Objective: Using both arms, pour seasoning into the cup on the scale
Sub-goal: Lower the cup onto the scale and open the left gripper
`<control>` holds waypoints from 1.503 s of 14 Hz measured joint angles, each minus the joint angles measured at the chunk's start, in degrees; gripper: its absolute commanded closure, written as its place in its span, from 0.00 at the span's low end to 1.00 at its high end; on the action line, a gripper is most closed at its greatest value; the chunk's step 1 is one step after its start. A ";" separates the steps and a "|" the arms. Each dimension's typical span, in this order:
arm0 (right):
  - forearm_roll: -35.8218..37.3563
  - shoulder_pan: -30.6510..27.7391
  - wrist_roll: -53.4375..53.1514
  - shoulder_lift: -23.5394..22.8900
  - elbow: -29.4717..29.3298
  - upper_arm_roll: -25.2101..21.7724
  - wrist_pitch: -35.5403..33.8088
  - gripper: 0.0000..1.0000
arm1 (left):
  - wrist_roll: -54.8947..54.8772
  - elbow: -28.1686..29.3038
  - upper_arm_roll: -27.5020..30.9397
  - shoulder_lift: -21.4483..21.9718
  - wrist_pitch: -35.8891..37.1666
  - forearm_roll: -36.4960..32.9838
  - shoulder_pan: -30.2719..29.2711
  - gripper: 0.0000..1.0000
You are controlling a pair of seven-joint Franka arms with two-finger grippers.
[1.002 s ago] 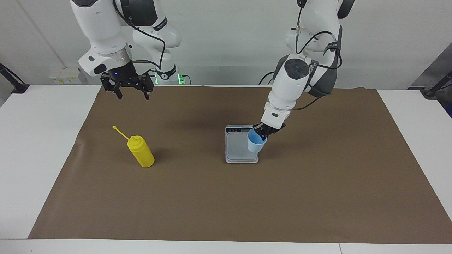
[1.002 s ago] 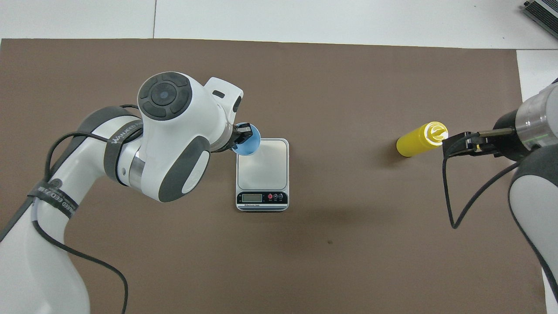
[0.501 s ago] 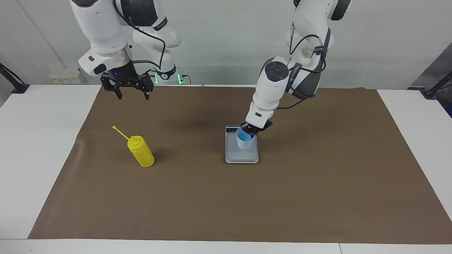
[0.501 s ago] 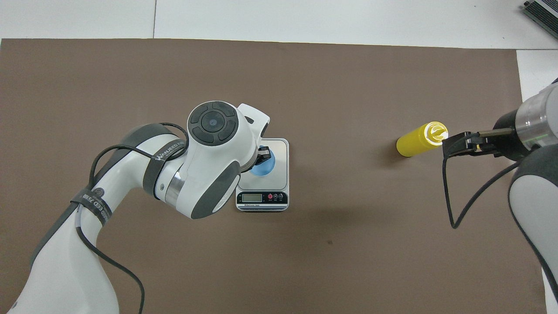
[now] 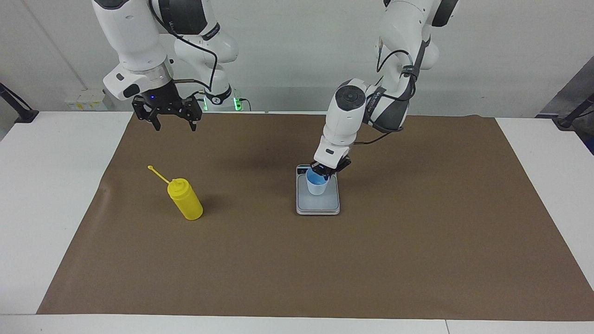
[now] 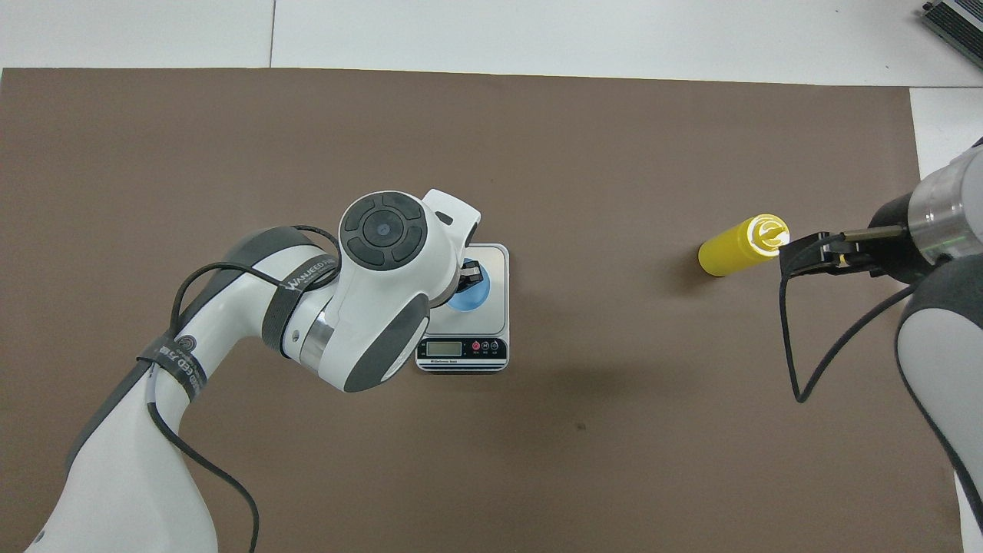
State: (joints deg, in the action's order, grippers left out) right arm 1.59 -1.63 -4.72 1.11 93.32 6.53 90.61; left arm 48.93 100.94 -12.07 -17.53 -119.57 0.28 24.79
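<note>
The pale blue cup (image 5: 317, 186) is upright at the middle of the silver-grey scale (image 5: 320, 207), its base down at the plate. My left gripper (image 5: 323, 175) is shut on the cup's rim on the robots' side. From overhead the left wrist hides part of the cup (image 6: 471, 295) and of the scale (image 6: 494, 263). The yellow seasoning bottle (image 5: 186, 201) stands toward the right arm's end of the mat, its cap strap sticking up. My right gripper (image 5: 175, 126) hangs open and high over the mat, apart from the bottle (image 6: 739, 247).
A brown mat (image 5: 260, 260) covers most of the white table (image 5: 41, 195). The scale's dark display strip (image 6: 461, 349) faces the robots. A black cable (image 6: 799, 361) loops from the right arm.
The left arm has carried the cup from the scale's corner to over its middle and lowered it to the plate. The right arm and the bottle have not moved.
</note>
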 measured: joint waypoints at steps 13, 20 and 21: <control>0.00 0.00 0.00 0.02 0.05 0.03 0.22 0.00 | 0.02 0.59 0.28 0.00 -0.07 -0.90 0.00 0.06; 0.00 0.00 0.00 0.02 0.25 0.03 4.82 0.00 | 0.02 -0.09 1.02 0.81 0.23 -2.18 -0.61 0.00; 0.00 0.00 0.00 0.02 0.26 0.03 4.97 0.00 | -0.08 -0.79 1.22 1.37 0.71 -3.95 -1.37 0.00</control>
State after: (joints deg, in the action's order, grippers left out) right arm 1.59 -1.63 -4.72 1.13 93.59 6.56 95.58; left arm 48.85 100.15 -10.85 -16.16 -118.86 -3.67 23.42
